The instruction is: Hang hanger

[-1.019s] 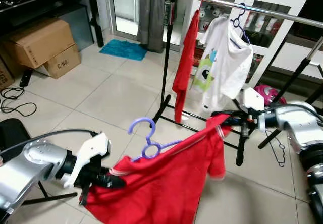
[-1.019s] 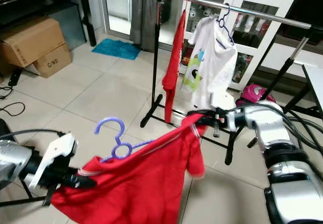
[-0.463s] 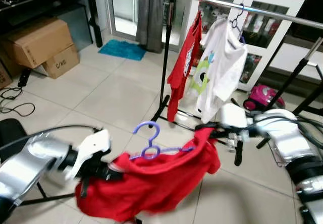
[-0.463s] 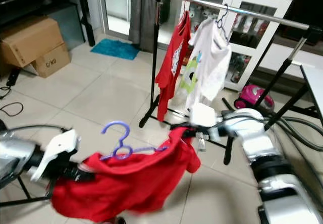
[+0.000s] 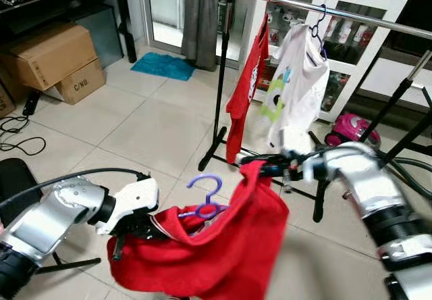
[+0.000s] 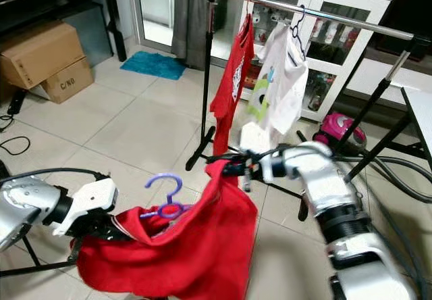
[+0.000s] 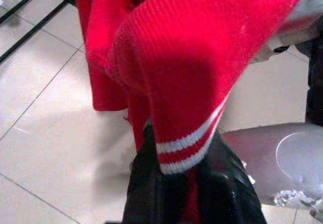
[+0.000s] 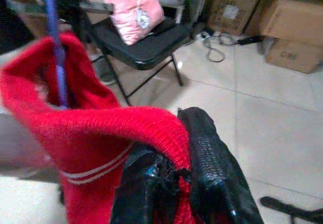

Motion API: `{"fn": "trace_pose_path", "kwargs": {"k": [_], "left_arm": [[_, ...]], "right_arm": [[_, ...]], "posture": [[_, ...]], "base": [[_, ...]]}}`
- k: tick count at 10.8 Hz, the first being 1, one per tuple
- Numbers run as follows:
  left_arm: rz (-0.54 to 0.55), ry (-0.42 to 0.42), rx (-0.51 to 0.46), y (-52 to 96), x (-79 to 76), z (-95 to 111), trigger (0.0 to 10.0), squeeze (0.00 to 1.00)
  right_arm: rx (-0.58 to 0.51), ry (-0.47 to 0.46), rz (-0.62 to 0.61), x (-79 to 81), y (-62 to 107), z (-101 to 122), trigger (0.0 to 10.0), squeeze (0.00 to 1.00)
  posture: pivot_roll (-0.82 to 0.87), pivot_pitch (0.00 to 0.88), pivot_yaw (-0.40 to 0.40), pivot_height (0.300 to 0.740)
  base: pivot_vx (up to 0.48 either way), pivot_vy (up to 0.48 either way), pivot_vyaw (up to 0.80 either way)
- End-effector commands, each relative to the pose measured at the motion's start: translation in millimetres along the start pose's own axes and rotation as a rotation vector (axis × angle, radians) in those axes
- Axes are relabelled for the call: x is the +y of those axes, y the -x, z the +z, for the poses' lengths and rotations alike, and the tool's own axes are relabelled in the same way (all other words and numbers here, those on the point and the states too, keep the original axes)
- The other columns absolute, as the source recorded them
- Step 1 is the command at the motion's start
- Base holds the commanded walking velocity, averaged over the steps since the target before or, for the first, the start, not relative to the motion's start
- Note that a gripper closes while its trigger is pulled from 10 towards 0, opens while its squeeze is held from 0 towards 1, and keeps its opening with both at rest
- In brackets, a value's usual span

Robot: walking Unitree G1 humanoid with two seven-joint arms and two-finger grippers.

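red shirt (image 5: 223, 246), purple hanger (image 5: 206, 202), white-striped collar (image 7: 186, 151)

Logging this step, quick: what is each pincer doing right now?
Left pincer: shut on the red shirt.
Right pincer: shut on the red shirt.

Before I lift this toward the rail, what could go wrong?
The purple hanger sits loose in the red shirt's neck, held by neither gripper; it may tip out. The left gripper and right gripper pinch only the collar, which could slip. The rail already carries a red garment and a white shirt, which the lift could snag.
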State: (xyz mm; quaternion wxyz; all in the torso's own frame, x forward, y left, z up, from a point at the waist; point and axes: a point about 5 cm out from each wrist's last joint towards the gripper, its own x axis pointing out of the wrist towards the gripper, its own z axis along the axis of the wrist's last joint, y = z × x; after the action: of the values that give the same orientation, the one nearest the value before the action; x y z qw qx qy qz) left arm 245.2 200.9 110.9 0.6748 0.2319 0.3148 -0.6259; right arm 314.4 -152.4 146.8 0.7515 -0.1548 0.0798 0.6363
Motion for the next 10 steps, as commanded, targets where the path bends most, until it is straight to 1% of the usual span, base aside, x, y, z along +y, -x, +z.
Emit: {"fn": "trace_pose_path", "kwargs": {"k": [1, 2, 3, 4, 5, 6, 7, 8, 9, 10], "left_arm": [[-0.010, -0.034, -0.003, -2.3, 1.4, 4.2, 0.0, 0.00], [-0.036, -0.062, -0.037, -4.7, -0.7, 10.2, 0.0, 0.00], [-0.045, -0.083, -0.059, -7.2, -0.9, 15.3, 0.0, 0.00], [-0.047, -0.094, -0.057, -11.1, -0.3, 17.2, 0.0, 0.00], [-0.055, -0.113, -0.042, -14.7, -0.8, 15.7, 0.0, 0.00], [-0.052, -0.123, -0.060, -15.1, -1.4, 18.1, 0.0, 0.00], [-0.043, -0.142, -0.091, -11.1, -1.9, 23.6, 0.0, 0.00], [-0.040, -0.153, -0.103, -7.6, -2.8, 26.8, 0.0, 0.00], [-0.061, -0.157, -0.156, -2.7, -7.4, 34.6, 0.0, 0.00], [-0.078, -0.157, -0.182, -1.5, -10.6, 38.3, 0.0, 0.00]], "right_arm": [[0.020, 0.021, -0.022, -8.9, 10.4, 10.3, 0.0, 0.00], [0.110, -0.005, -0.074, -16.0, 11.3, -1.9, 0.0, 0.00], [0.121, -0.057, -0.131, -23.1, 10.0, -7.4, 0.0, 0.00], [0.082, -0.139, -0.174, -30.5, 4.7, -5.9, 0.0, 0.00], [0.084, -0.177, -0.189, -35.2, 2.4, -4.5, 0.0, 0.00], [0.152, -0.190, -0.190, -35.9, 0.9, -12.3, 0.0, 0.00], [0.234, -0.209, -0.193, -34.2, -0.1, -25.2, 0.4, 0.00], [0.302, -0.203, -0.205, -32.7, 0.3, -33.7, 10.0, 0.00], [0.378, -0.256, -0.298, -35.5, 4.9, -45.6, 10.0, 0.22], [0.419, -0.257, -0.365, -38.5, 10.0, -50.4, 10.0, 1.00]], "posture": [[0.11, 0.000, -0.055, 0.740], [0.10, 0.000, -0.051, 0.740], [0.10, 0.000, -0.053, 0.740], [0.11, 0.000, -0.055, 0.740], [0.11, 0.000, -0.060, 0.740], [0.11, 0.000, -0.062, 0.740], [0.11, 0.000, -0.069, 0.740], [0.11, 0.000, -0.069, 0.740], [0.12, 0.000, -0.075, 0.740], [0.12, 0.000, -0.075, 0.740]], "base": [[0.000, 0.000, 0.00], [0.000, 0.000, 0.00], [0.000, 0.000, 0.00], [0.000, 0.000, 0.00], [0.000, 0.000, 0.00], [0.000, 0.000, 0.00], [0.000, 0.000, 0.00], [0.000, 0.000, 0.00], [0.000, 0.000, 0.00], [0.000, 0.000, 0.00]]}}
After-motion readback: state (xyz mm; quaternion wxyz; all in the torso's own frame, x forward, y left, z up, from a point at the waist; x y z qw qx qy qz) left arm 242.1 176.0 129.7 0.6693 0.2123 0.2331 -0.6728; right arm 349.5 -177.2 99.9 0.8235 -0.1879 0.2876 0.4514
